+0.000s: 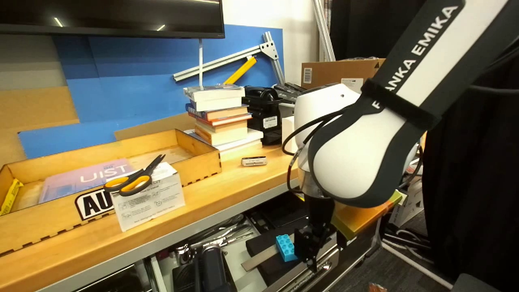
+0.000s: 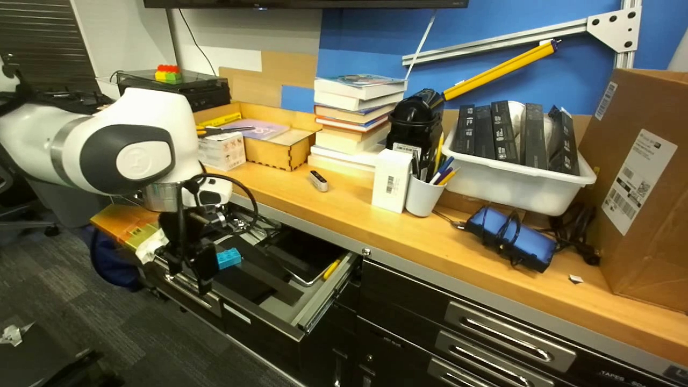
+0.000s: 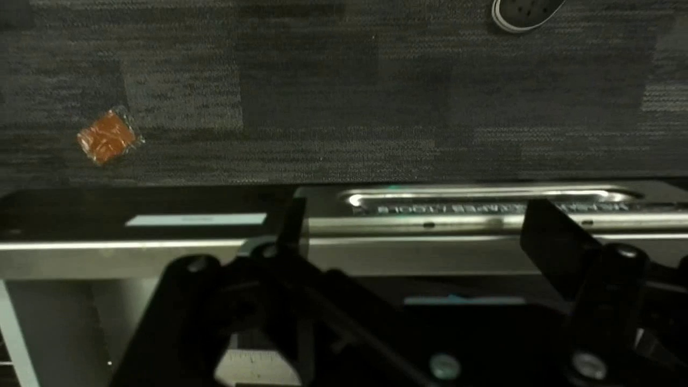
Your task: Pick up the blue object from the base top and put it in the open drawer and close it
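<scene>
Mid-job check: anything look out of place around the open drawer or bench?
Yes. A crinkly orange packet lies on the floor in front of the drawer, perhaps dropped. On the bench, scissors rest atop a white box, overhanging its edge; they might slip if bumped.

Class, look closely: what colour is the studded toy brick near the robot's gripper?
The brick is light blue; it shows best in an exterior view.

White arm (image 1: 352, 162), black trim (image 2: 102, 156), white EMIKA lettering (image 1: 429, 36), black cables (image 2: 250, 198), black tool (image 3: 419, 231)
</scene>
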`<act>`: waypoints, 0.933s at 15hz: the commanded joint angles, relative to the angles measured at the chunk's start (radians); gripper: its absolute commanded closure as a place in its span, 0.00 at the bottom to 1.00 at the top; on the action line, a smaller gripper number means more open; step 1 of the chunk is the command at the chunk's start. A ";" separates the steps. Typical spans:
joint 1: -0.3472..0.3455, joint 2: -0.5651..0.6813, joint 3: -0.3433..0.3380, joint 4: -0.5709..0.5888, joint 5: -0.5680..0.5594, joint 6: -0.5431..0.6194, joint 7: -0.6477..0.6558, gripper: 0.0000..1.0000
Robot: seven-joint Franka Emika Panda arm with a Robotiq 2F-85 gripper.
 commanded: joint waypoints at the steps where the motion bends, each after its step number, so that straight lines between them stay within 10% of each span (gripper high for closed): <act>1: -0.011 -0.098 -0.012 -0.055 0.061 -0.094 -0.065 0.00; 8: -0.001 0.059 0.038 -0.009 -0.071 -0.013 0.083 0.00; 14: 0.060 0.159 0.033 0.081 -0.345 0.171 0.466 0.00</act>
